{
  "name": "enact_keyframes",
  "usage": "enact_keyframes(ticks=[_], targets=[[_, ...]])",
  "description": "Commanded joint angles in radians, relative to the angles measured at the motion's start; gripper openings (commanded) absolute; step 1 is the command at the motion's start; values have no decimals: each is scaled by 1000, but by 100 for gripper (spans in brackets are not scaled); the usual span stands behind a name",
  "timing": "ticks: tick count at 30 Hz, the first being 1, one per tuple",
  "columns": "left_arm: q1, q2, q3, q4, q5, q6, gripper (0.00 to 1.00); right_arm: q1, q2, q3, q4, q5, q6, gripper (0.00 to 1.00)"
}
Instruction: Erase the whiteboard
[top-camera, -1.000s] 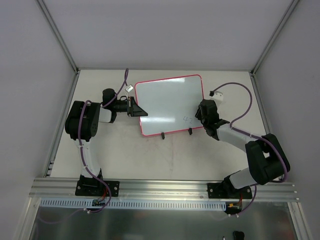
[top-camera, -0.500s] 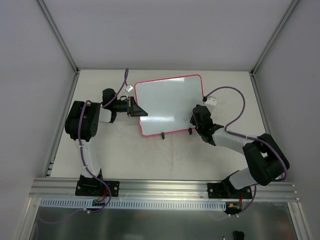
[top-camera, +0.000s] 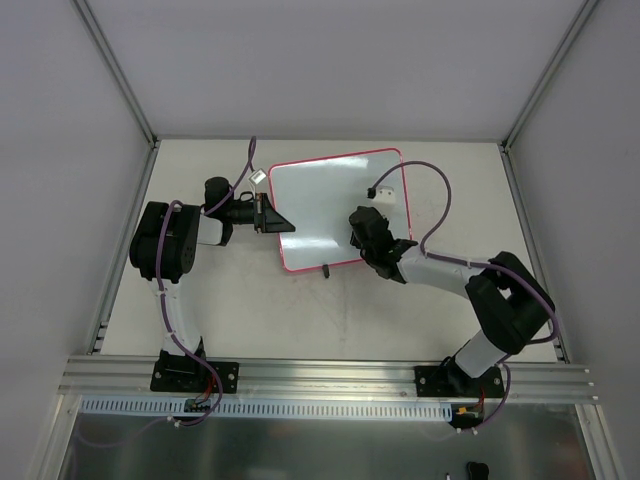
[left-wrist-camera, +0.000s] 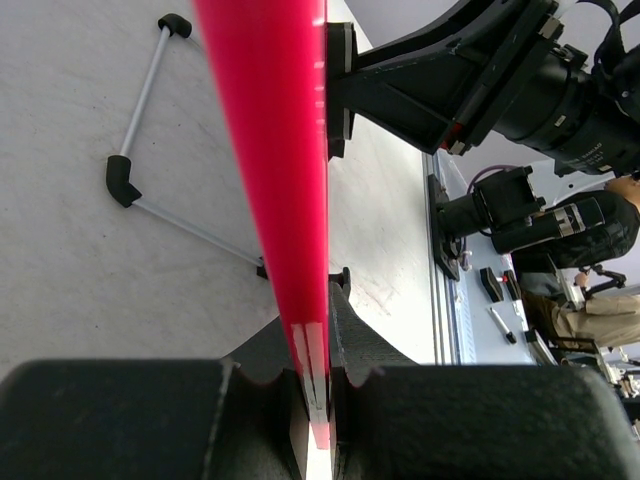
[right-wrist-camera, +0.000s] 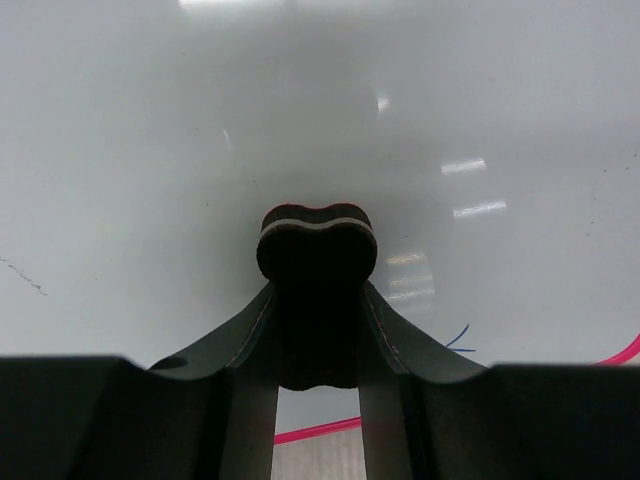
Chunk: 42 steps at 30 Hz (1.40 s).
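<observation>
From the top view, the rectangular glossy white board with its thin pink-red frame (top-camera: 330, 195) sits on the pale counter (top-camera: 350, 320), toward the far middle, between my two arms. My left hand (top-camera: 268, 217) meets the board's left edge. My right hand (top-camera: 365, 232) is over the near right part of the white face.

In the left wrist view I see the board edge-on. The left hand is pinching the red frame, one finger on each side of it. A thin wire stand with black end caps (left-wrist-camera: 135, 185) shows beside the board. The board does not lie flat but is propped up.

In the right wrist view, the right hand is pinched on a small dark bone-shaped eraser with a red and pale stripe (right-wrist-camera: 317, 245), its end against the glossy surface. A short blue stroke (right-wrist-camera: 458, 335) shows just right of it, near the frame.

I judge the board light, thin, stiff and slick. It would skate under wiping pressure, so the frame edge is the place to hold it, with moderate downward force.
</observation>
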Motion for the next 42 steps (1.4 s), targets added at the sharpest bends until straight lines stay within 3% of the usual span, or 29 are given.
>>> enact_keyframes(ticks=[1,12,23,35,42], targets=[[-14,6,-7,2,-51,118,0,18,94,36,3,-93,29,0],[-14,4,-7,2,-51,118,0,-32,15,-101,-15,-4,31,0],[-14,3,-10,2,-51,119,0,-230,-67,-269,31,-114,91,0],[-14,1,-11,0,-52,121,0,-239,-116,-275,-69,56,141,0],[-14,0,-13,2,-52,122,0,-227,-101,-269,-17,21,138,0]])
